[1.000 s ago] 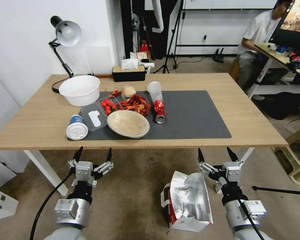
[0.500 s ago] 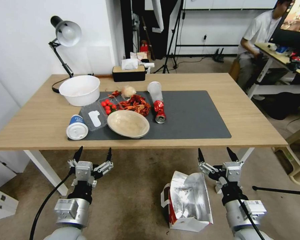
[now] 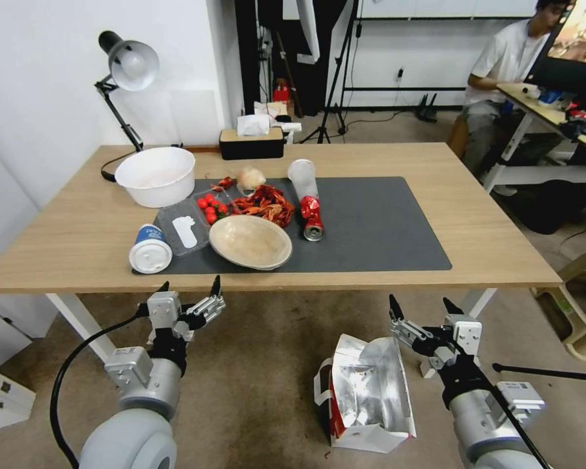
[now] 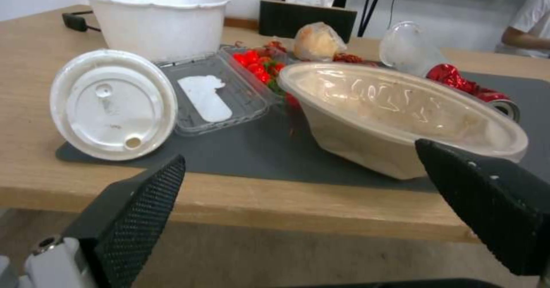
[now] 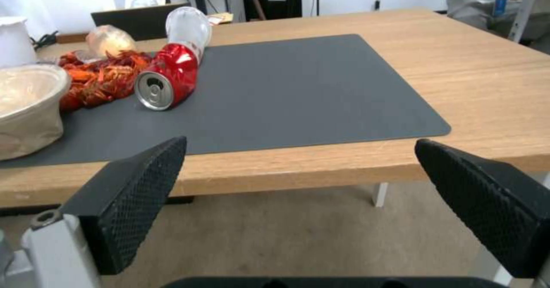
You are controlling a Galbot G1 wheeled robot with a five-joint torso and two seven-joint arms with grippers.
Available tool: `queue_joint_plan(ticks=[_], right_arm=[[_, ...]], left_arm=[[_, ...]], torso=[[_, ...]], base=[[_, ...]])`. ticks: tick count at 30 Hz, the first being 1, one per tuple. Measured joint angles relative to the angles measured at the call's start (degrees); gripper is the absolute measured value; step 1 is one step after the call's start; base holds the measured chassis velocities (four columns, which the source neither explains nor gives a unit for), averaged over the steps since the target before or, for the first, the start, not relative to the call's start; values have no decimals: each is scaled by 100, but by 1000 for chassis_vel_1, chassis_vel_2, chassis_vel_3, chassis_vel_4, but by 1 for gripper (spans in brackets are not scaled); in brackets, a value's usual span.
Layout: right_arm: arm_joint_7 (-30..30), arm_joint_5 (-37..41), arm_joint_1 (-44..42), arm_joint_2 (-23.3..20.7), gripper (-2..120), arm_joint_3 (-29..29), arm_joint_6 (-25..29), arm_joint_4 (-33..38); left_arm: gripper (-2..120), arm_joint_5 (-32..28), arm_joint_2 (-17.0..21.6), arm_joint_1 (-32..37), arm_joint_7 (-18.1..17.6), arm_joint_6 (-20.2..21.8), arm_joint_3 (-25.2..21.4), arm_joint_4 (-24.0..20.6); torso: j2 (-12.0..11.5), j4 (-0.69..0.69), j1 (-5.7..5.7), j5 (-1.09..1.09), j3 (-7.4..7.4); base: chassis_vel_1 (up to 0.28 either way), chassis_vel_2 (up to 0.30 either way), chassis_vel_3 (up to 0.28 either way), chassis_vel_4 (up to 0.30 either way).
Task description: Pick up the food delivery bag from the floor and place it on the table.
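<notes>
The food delivery bag (image 3: 366,393), white and red with silver foil lining, stands open on the floor (image 3: 260,378) in front of the table (image 3: 495,241). My right gripper (image 3: 422,306) hangs open just right of the bag's top rim, touching nothing. In the right wrist view its black fingertips (image 5: 137,189) frame the table edge and the grey mat (image 5: 298,94). Off to the left, below the table's front edge, my left gripper (image 3: 189,288) is open and empty. Its fingertips (image 4: 135,219) face the food containers on the mat.
The mat (image 3: 384,228) holds a beige bowl (image 3: 251,241), a lidded cup (image 3: 150,249), a clear tray (image 3: 183,225), a crushed red can (image 3: 312,218) and crayfish (image 3: 264,202). A white bowl (image 3: 155,176), a desk lamp (image 3: 125,71) and a tissue box (image 3: 251,140) stand behind. White table legs (image 3: 88,332) flank the floor space.
Both arms have shifted: the left gripper moved a little and turned, and the right gripper moved slightly and turned. The bag has not moved.
</notes>
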Motion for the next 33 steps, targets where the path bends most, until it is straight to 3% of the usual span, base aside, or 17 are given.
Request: queue_joint_plan(ticks=[16, 22, 33], right_arm=[[-12, -89, 58, -17, 100, 47, 118, -10], [-32, -141, 62, -13, 100, 34, 134, -45], [-54, -206, 57, 31, 100, -87, 174, -129]], left_arm=[[100, -118, -39, 100, 92, -385, 17, 172], [100, -558, -38, 86, -76, -477, 86, 288], [100, -747, -2, 18, -280, -665, 66, 390]], torso=[[0, -1, 0, -1, 0], [0, -1, 0, 0, 0], [0, -1, -1, -1, 0]], base=[[0, 0, 0, 0], [0, 0, 0, 0], [0, 0, 0, 0]])
